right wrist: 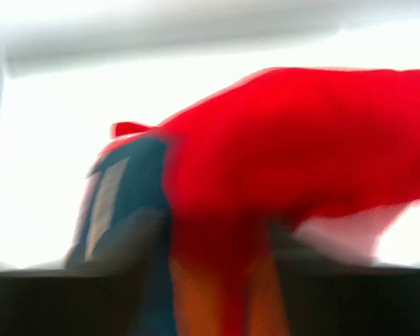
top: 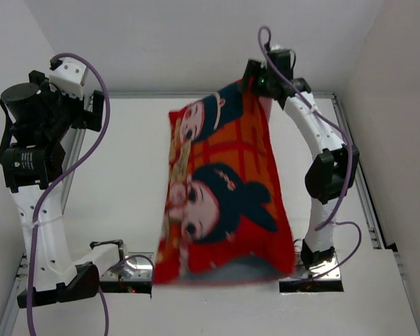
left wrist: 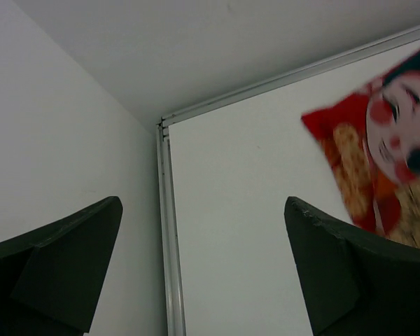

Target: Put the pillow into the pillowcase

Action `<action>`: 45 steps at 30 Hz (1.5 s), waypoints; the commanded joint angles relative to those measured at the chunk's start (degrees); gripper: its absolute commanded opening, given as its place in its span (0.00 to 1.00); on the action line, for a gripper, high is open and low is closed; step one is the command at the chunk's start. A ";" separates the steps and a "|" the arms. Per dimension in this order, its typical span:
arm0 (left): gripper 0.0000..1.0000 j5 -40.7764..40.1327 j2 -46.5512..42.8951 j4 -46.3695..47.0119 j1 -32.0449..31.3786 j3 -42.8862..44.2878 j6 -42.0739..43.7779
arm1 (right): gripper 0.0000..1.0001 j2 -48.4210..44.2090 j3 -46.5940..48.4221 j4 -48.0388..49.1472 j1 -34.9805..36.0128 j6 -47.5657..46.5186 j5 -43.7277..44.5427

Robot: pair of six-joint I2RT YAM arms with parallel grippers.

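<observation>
Seen from above, a white table (top: 119,182) with my two arms rising from its near edge. My right gripper (top: 252,84) reaches to the far side, its jaws partly open and opening around the far corner of the pillowcase (top: 224,189). My right wrist camera is badly blurred, but it shows red cloth running down between my dark fingers (right wrist: 336,294). The pillowcase is red, printed with two big-eyed children's faces with dark teal hair. It looks puffed and full and stretches from that corner towards the arm bases, its near edge blurred. I cannot make out the pillow apart from it. My left gripper (left wrist: 203,203) is raised at the table's left side, jaws wide apart and holding nothing. It faces the far left corner, and a corner of the pillowcase shows beyond it on the right.
</observation>
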 commanded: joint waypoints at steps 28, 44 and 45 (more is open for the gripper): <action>1.00 -1.39 -2.67 2.43 0.57 -3.27 0.89 | 0.99 -23.93 -34.68 14.42 5.55 -4.97 4.78; 1.00 -4.48 -4.52 2.96 0.57 -6.08 2.74 | 0.11 -18.03 -47.16 23.84 -6.91 11.39 -15.62; 1.00 -4.48 -4.52 2.96 0.57 -6.26 2.74 | 0.00 -18.99 -46.90 22.70 -7.80 9.91 -14.14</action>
